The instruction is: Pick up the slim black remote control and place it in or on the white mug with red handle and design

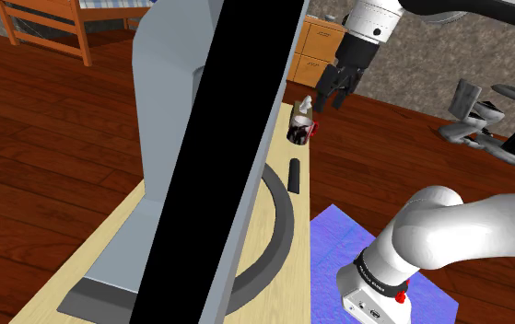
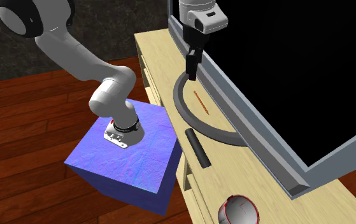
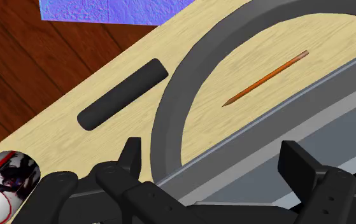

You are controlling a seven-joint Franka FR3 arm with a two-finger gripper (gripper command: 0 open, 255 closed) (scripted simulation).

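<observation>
The white arm (image 2: 74,51) arches up from its base and reaches over, black gripper (image 1: 333,95) pointing downward (fingers (image 3: 297,159) spread wide apart).

Floor (image 1: 52,138): dark red-brown wood planks throughout. Wall (image 1: 426,55): grey, rough stone texture. Wooden bed frame (image 1: 82,35) in the far corner, on the shoulder view's left. Light wooden drawer cabinet (image 1: 315,44) against the wall. Grey exercise machine (image 1: 485,115) on the floor on the shoulder view's right. Pale wood bench (image 1: 108,239) carries 1 large grey-cased screen (image 1: 168,110) on a curved grey base (image 1: 278,230). Even lighting.
</observation>
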